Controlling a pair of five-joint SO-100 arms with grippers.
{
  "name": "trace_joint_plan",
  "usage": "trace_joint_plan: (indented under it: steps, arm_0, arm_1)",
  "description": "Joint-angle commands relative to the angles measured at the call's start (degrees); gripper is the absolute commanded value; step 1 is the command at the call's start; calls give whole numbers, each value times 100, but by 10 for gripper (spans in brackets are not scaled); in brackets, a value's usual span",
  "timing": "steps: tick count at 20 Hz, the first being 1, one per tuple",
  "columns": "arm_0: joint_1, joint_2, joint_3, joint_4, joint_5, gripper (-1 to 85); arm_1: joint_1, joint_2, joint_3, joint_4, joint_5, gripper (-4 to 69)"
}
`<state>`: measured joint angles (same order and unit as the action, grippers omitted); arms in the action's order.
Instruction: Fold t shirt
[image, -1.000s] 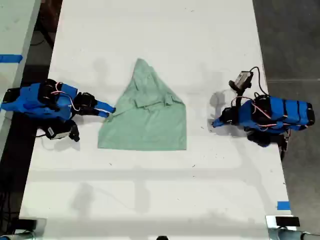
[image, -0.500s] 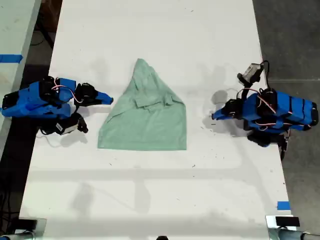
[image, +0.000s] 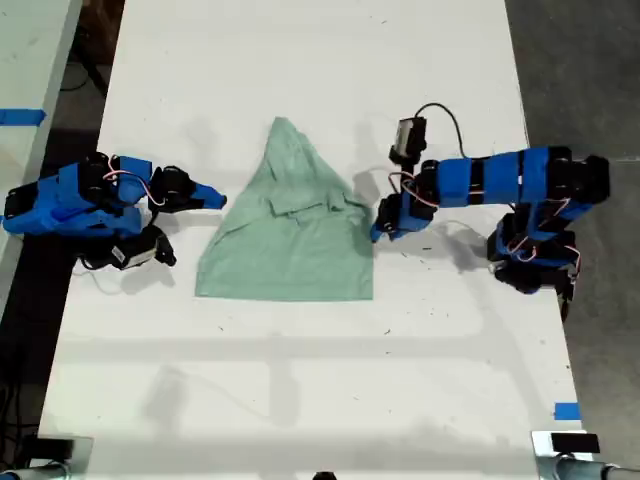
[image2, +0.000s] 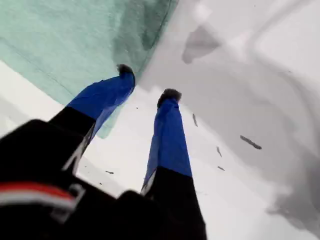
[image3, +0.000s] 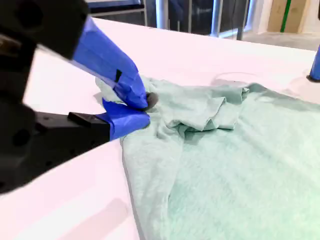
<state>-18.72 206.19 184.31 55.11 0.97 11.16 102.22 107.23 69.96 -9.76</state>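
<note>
Reaching in from the exterior view's right, my first gripper (image2: 147, 92) now hangs with jaws spread at the edge of the wrinkled, pale mint-green fabric t shirt (image: 295, 235), which lies mid-table (image: 300, 380). My second gripper (image3: 142, 110) sits pinched together beside the shirt's opposite edge, gripping nothing I can see

**Where the three cameras look**

The exterior view looks straight down from high up, far enough to see most of the white surface (image: 300, 400), both arms and the t shirt (image: 295, 230).

The first wrist view sits just behind my first end effector (image2: 146, 84) and looks down along it, very close to the surface. It shares the t shirt's edge at the exterior view's right.

The second wrist view sits low by my second end effector (image3: 142, 107) and looks across the t shirt, close up. It shares the t shirt's edge at the exterior view's left.
</note>
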Motion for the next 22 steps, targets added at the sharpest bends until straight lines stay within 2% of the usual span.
trace_joint_plan:
  steps: [1, 4, 5, 6, 9, 12, 14, 17, 22]
  arm_0:
    - [-53, 26, 35, -141, 9, 0]
    - [-53, 26, 35, -132, 9, 0]
    - [-53, 26, 35, -132, 9, 0]
    - [-53, 26, 35, -132, 9, 0]
    - [-44, 26, 35, -123, 9, 0]
    - [-44, 26, 35, -123, 9, 0]
    - [-53, 26, 35, -123, 9, 0]
    - [-62, 26, 35, -123, 9, 0]
    - [-70, 26, 26, -114, 9, 0]
  arm_1:
    - [-79, -1028, -1134, -88, -229, 135]
    - [62, -1714, -1292, -141, -396, 140]
    - [105, -1837, -1195, -237, -510, 122]
    - [132, -1925, -1099, -290, -615, 13]
    - [79, -1573, -545, -26, -193, 15]
    - [193, -211, 404, 334, 369, 14]
    - [229, 571, 387, 457, 237, 14]
    - [-9, 316, -905, 694, -123, 14]
    - [-589, -1890, -3568, 826, -387, 14]
